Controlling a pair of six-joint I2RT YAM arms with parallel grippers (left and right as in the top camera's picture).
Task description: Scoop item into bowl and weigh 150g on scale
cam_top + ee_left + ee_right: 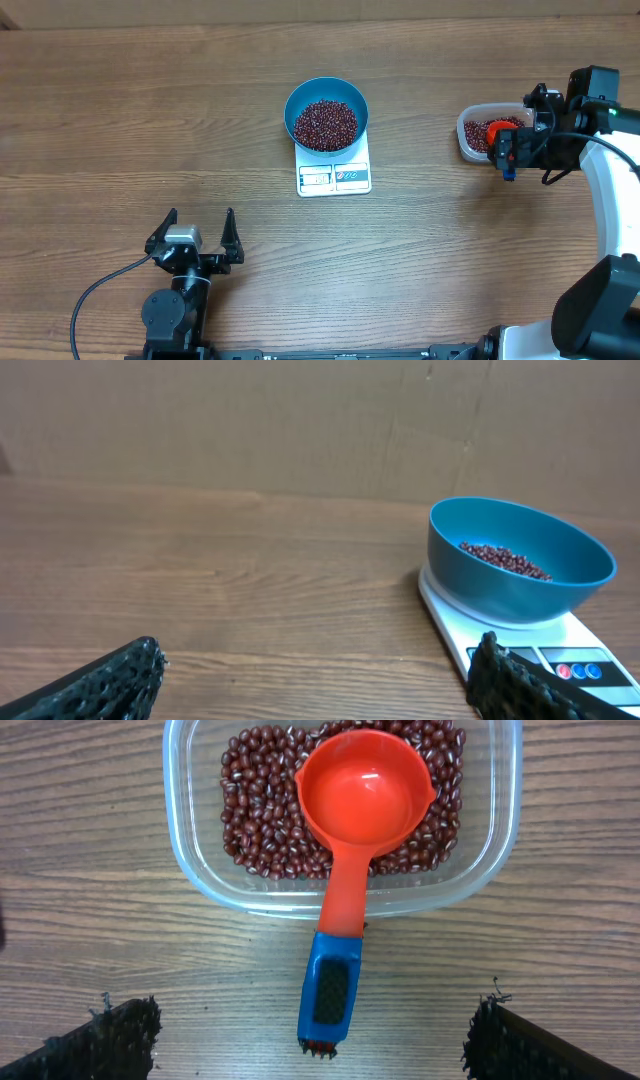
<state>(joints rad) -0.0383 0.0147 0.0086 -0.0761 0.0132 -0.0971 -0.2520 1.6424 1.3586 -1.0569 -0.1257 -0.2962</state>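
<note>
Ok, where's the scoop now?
Right wrist view: the scoop rests in the tub on the beans, handle over its rim, under the right gripper; far right overhead.

The scale readout is too small to read overhead; the left wrist view cuts off its front.

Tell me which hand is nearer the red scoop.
Right. The right hand hangs open over the scoop, at its blue handle end, not gripping it; the left hand sits open far across the table, beyond the scale.
</note>
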